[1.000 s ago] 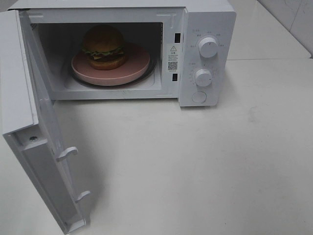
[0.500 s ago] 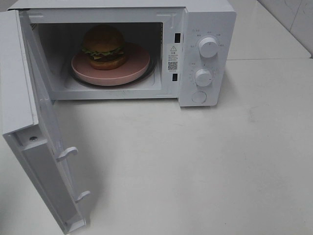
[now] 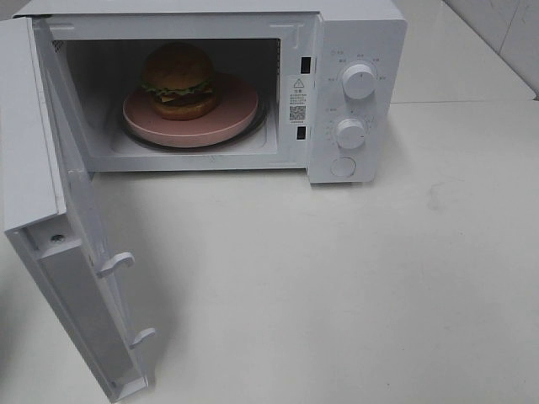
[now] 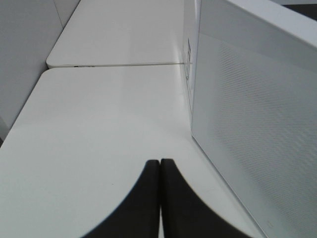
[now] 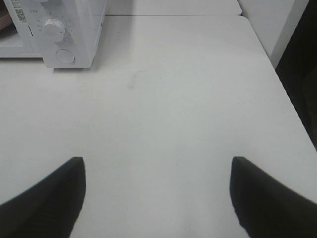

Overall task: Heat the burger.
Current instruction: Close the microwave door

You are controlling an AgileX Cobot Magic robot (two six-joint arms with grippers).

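The burger (image 3: 178, 81) sits on a pink plate (image 3: 227, 116) inside the white microwave (image 3: 358, 34), whose door (image 3: 50, 202) stands swung wide open to the left. Neither gripper appears in the high view. In the left wrist view my left gripper (image 4: 160, 162) is shut with its two dark fingers pressed together and nothing between them, just beside the door's outer face (image 4: 257, 124). In the right wrist view my right gripper (image 5: 157, 163) hangs open and empty over bare table, well away from the microwave's knob panel (image 5: 53, 29).
Two knobs (image 3: 359, 81) and a round button (image 3: 343, 167) line the microwave's right panel. The white table (image 3: 337, 286) ends at an edge (image 5: 282, 84) on the right. A seam (image 4: 114, 65) joins two tabletops beyond the door.
Nothing has moved in the high view; the burger, plate and door stay as they were.
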